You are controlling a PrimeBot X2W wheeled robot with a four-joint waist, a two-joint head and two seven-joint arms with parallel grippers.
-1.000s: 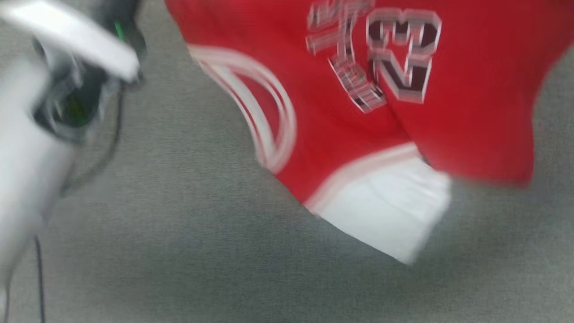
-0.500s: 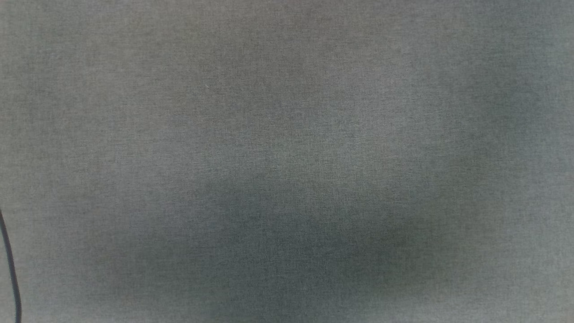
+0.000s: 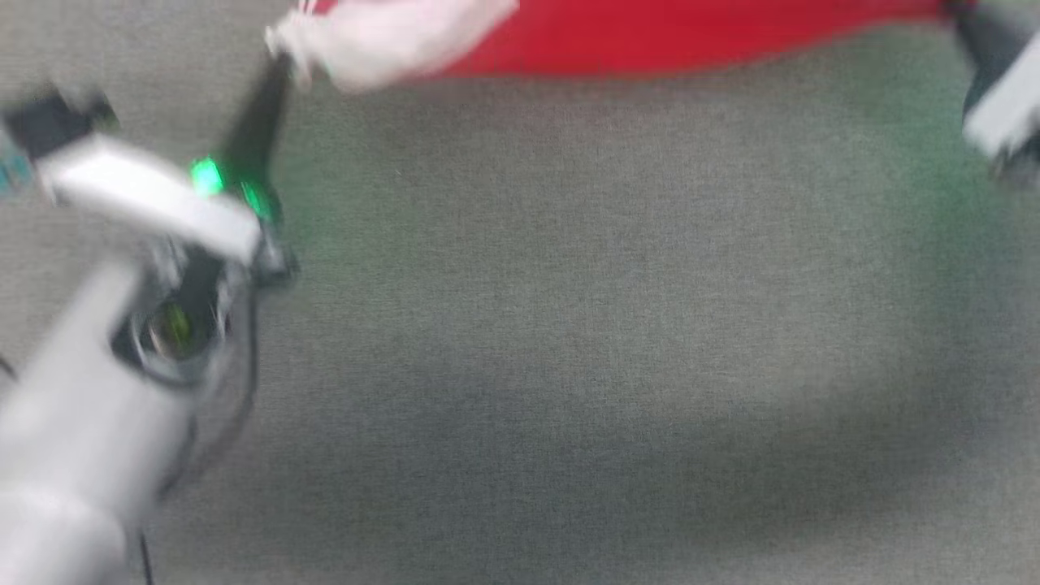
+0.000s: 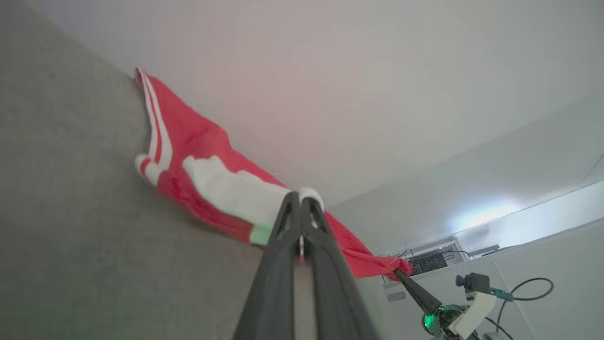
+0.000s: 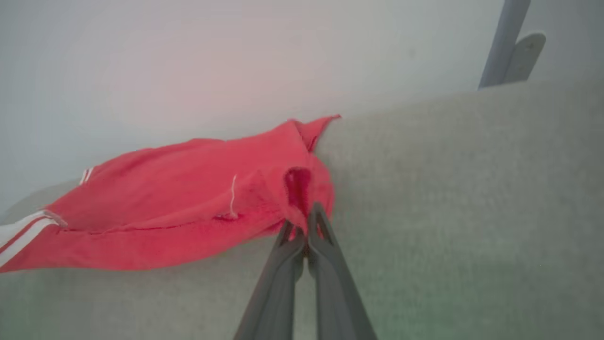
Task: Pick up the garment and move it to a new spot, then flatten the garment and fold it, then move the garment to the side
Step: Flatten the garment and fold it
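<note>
The garment (image 3: 650, 36) is a blurred red band with a white lining patch along the top edge of the head view, stretched over the grey surface. My left gripper (image 3: 280, 57) is shut on its white end and my right gripper (image 3: 955, 16) on its red end. In the left wrist view, my left gripper (image 4: 299, 196) pinches the white lining of the garment (image 4: 188, 141), which has white-striped trim. In the right wrist view, my right gripper (image 5: 304, 222) is shut on a bunched red corner of the garment (image 5: 179, 203).
A grey cloth-covered surface (image 3: 569, 325) spreads below the garment. A thin black cable (image 3: 146, 561) runs by my left forearm. A pale wall rises behind the surface, with a grey post (image 5: 505, 42) at its far edge. Dark equipment (image 4: 434, 257) sits beyond the surface.
The head view has swung: first the hanging garment with its number, then bare grey surface. The garment now lies stretched along the top edge, with both grippers back in view.
</note>
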